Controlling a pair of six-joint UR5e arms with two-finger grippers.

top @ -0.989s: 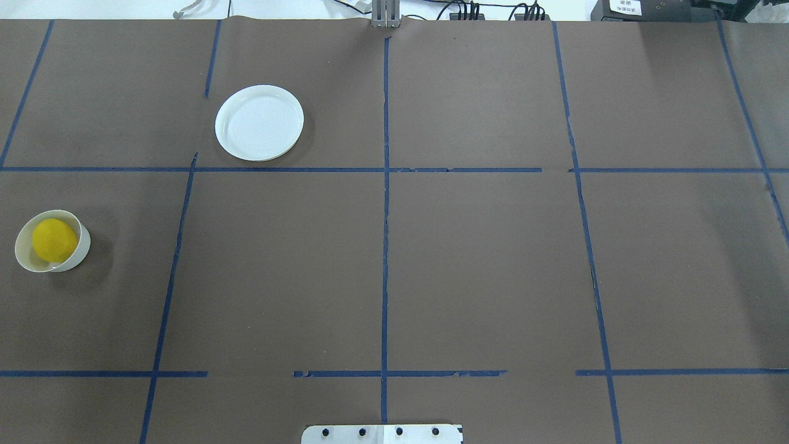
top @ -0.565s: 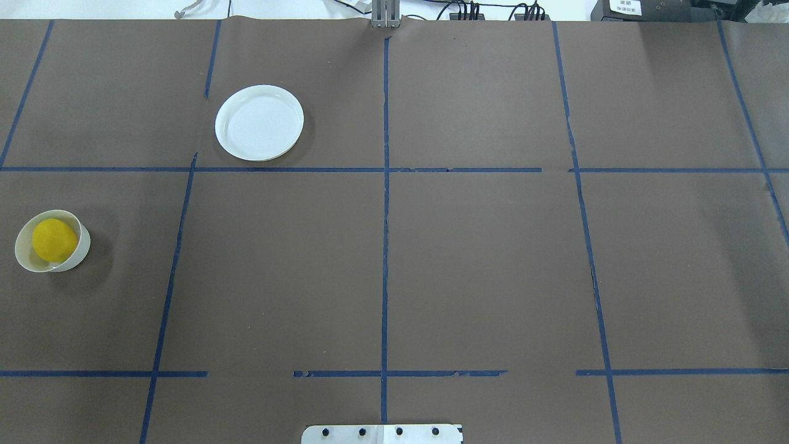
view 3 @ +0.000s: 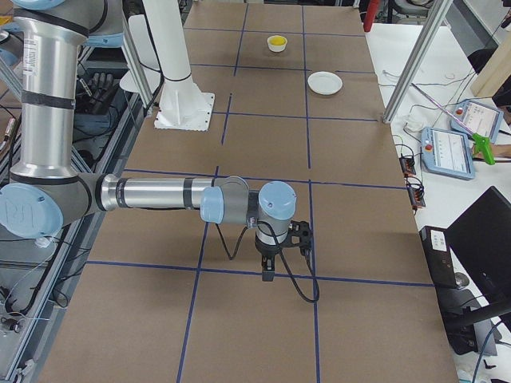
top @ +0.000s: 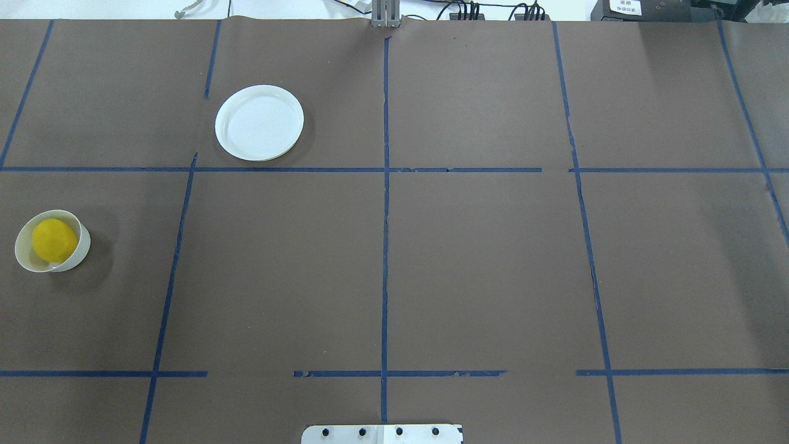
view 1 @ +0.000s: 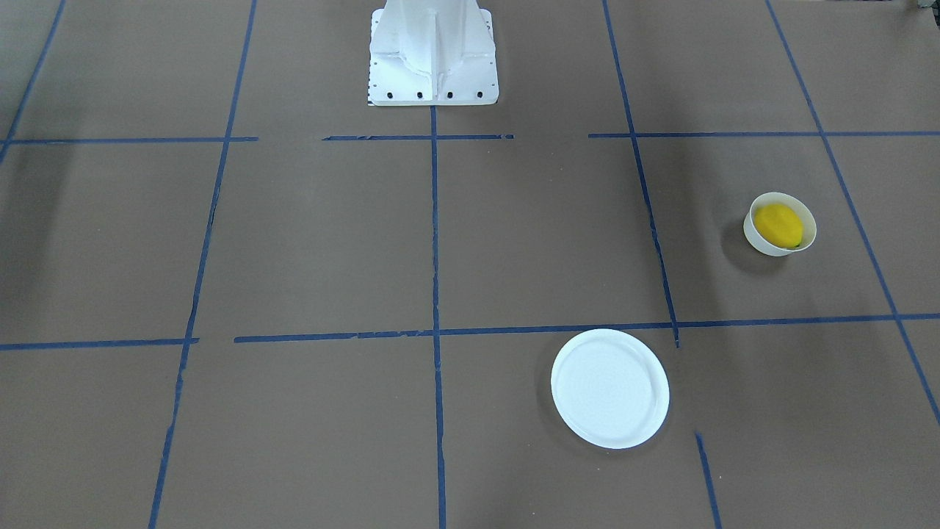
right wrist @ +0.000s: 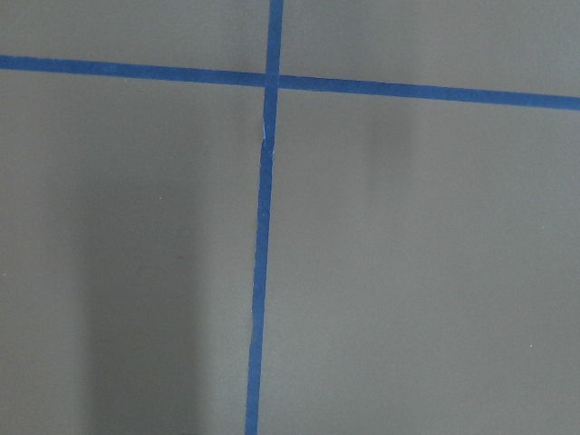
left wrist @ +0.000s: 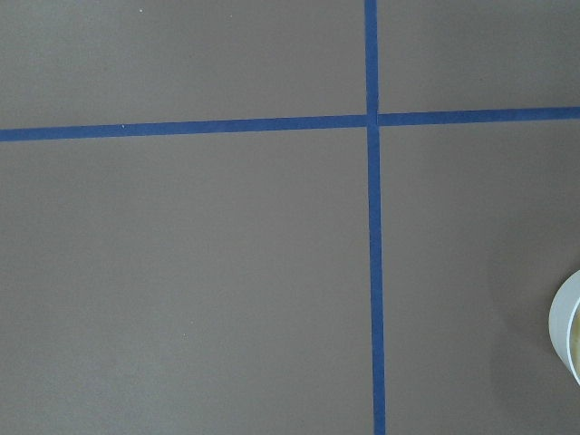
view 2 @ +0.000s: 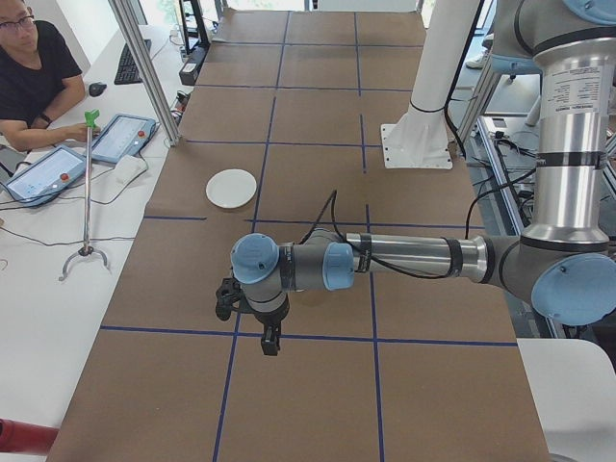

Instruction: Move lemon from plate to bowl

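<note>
The yellow lemon [top: 54, 240] lies inside the small deep white bowl [top: 23, 261] at the table's left side; both also show in the front-facing view, lemon [view 1: 778, 224] in bowl [view 1: 755, 241]. The flat white plate [top: 259, 123] is bare, farther back and to the right of the bowl; it also shows in the front-facing view [view 1: 609, 387]. The left gripper [view 2: 269, 342] shows only in the exterior left view, above the table. The right gripper [view 3: 267, 275] shows only in the exterior right view. I cannot tell whether either is open. The left wrist view catches only the bowl's rim [left wrist: 564, 328].
Brown paper with blue tape lines covers the table. The robot's white base mount [view 1: 433, 59] stands at the table's near-robot edge. An operator [view 2: 29, 67] sits at a side desk with tablets [view 2: 120, 138] and a grabber tool [view 2: 87, 192].
</note>
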